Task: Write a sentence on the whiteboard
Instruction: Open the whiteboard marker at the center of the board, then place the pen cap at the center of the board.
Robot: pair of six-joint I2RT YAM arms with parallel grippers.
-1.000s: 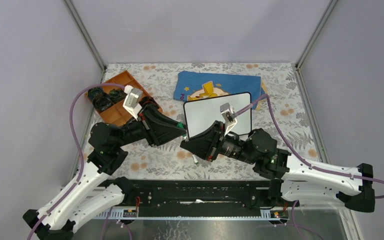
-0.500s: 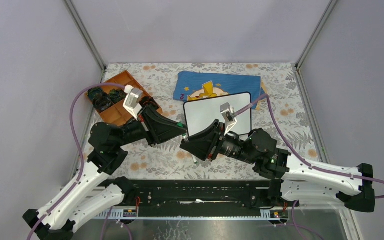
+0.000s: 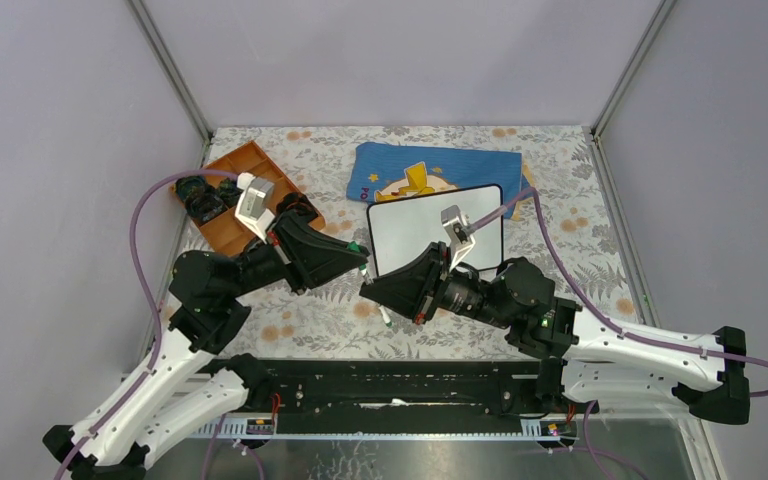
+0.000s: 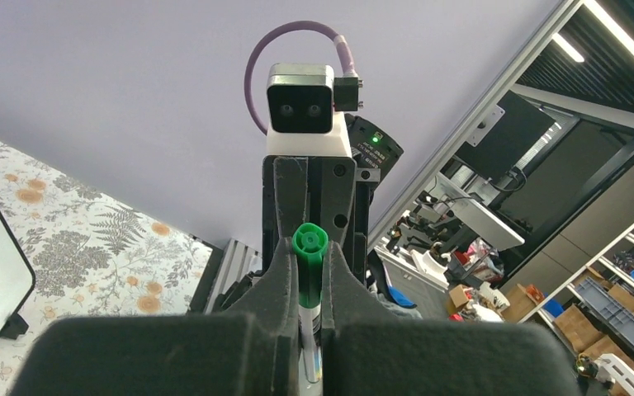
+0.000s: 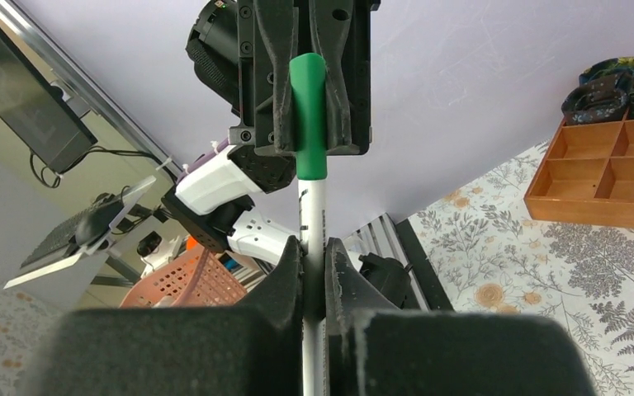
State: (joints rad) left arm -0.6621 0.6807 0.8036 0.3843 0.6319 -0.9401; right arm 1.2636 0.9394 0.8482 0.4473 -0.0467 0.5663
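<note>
Left gripper (image 4: pixel 308 272) is pinching the marker's (image 5: pixel 312 206) green cap (image 4: pixel 309 243), right gripper (image 5: pixel 314 272) is clamping the barrel (image 5: pixel 314 223). Pulling straight apart looks best. The whiteboard (image 3: pixel 410 225) is lying blank just beyond, toward the table's (image 3: pixel 580 200) far edge.

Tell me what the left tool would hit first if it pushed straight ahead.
Probably the right tool: it faces the left tool head-on, just beyond the marker that both grip. The exact gap between them is unclear.
</note>
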